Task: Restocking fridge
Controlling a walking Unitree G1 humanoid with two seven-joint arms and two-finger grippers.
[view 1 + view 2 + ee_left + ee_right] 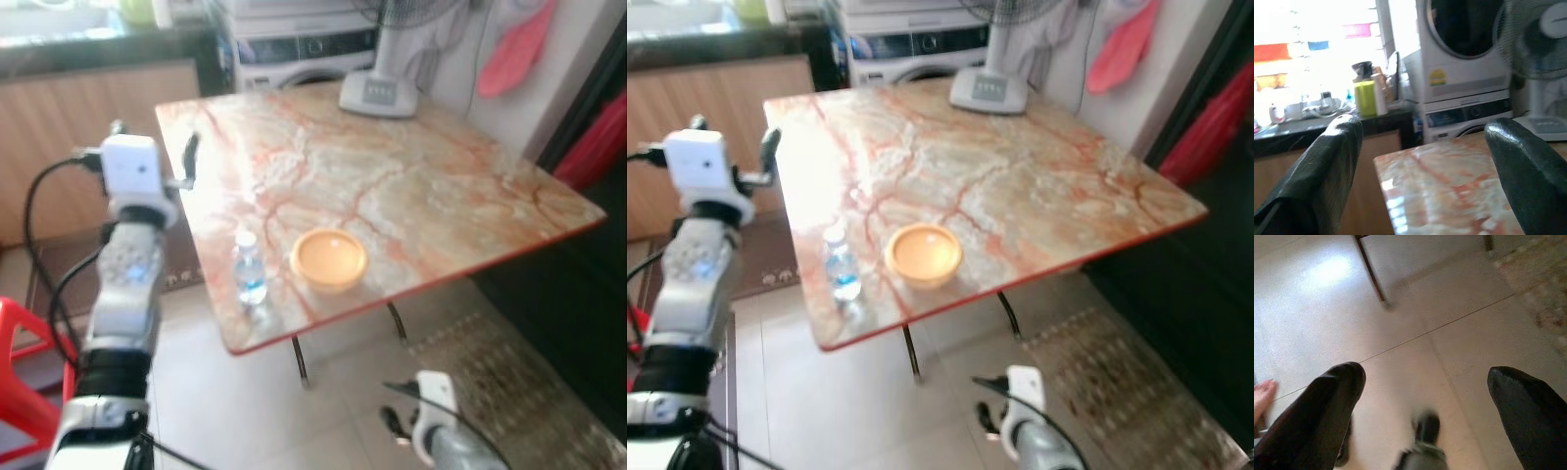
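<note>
A small clear water bottle (250,269) with a pale cap stands upright near the marbled tabletop's (411,186) front edge, just beside an orange bowl (328,259). The left gripper (1420,147) hovers at the tabletop's side, jaws released; the right gripper (1425,382) hangs over the floor, jaws released.

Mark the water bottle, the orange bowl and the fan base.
water bottle (250,274), left eye view, on its clear body.
orange bowl (328,258), left eye view, inside the bowl.
fan base (378,95), left eye view, on its control panel.
</note>
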